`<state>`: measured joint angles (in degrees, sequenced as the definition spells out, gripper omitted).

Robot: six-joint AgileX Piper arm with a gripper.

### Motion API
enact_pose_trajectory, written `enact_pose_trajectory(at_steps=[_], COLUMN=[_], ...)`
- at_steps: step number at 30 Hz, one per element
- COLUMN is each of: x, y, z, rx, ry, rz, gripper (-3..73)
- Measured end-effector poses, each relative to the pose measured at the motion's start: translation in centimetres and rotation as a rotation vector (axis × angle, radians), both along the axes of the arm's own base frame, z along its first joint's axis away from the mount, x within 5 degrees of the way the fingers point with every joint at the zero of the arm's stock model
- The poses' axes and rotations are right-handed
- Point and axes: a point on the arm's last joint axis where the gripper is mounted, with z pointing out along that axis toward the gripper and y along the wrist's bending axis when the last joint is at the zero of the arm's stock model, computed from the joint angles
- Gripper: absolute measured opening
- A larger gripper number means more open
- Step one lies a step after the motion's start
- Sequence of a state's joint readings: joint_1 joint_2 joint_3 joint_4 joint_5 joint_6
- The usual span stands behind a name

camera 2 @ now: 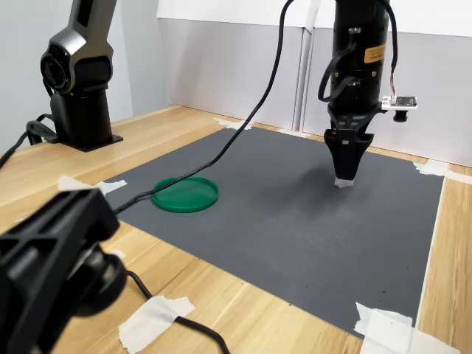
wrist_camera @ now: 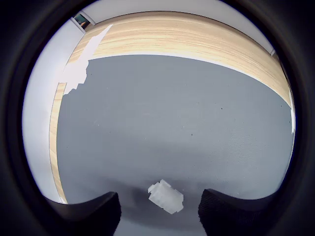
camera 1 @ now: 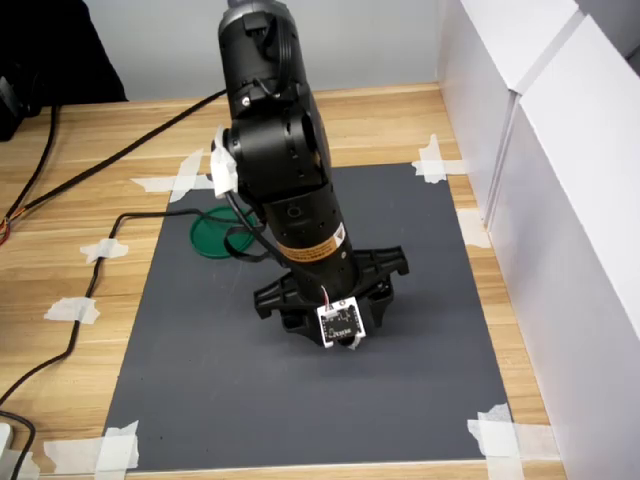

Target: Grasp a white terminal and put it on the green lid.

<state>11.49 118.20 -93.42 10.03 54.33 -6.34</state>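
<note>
Well right of the lid (camera 2: pixel 185 195) in the second exterior view, out on the grey mat (camera 2: pixel 295 221): gripper (camera 2: pixel 345 177) poised tip-down over the terminal (wrist_camera: pixel 166 196), fingers (wrist_camera: pixel 88 214) parted, terminal lying between them on the mat and not yet clamped. Grasp step in hand, by the look of it; nothing lifted, nothing carried. Seen in the wrist view as two dark pads flanking the piece with clear mat on either side (contact with either pad not evident). Glimpsed in the second exterior view as a speck of white at the very tip of the gripper; mostly hidden under the arm in the first exterior view, a small white bit showing.

Next move, as a judgement: close squarely on the terminal, lift clear, then carry across the mat to the lid and set down inside its rim. Calls for care in the closing, since the piece sits slightly askew to the pads and nearer one than the other, so could twist or skid as the pads meet it.

Terminal: tiny, white, blocky, roughly rectangular with a stepped or ribbed end, faintly translucent plastic, lying flat and turned at an angle. Far smaller than the lid. Not to be confused with the white tape (camera 1: pixel 430 160) at the mat corners.

Lid: flat, round, dark green, low raised rim, bare on top, resting near the mat's edge beside a black cable (camera 2: pixel 258 103), well apart from the gripper.
</note>
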Motion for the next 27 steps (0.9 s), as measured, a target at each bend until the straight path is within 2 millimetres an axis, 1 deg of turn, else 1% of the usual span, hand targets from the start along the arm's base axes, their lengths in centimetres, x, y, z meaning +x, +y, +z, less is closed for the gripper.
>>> enact_pose_trajectory(at_steps=[9,13,16,18,21,27], x=[0.3,0.4,0.5,0.5,0.5,0.5], y=[0.0,0.0,0.0,0.0,0.0,0.0], z=[-1.3,-1.4,-1.4,-1.4,-1.4,-1.4], rx=[-0.011,-0.010,-0.013,-0.015,-0.017,-0.018], ry=[0.019,0.014,0.010,0.005,0.002,0.001], rz=[0.001,0.000,0.011,0.025,0.035,0.038], gripper=[67.4,67.4,65.2,61.3,52.3,27.1])
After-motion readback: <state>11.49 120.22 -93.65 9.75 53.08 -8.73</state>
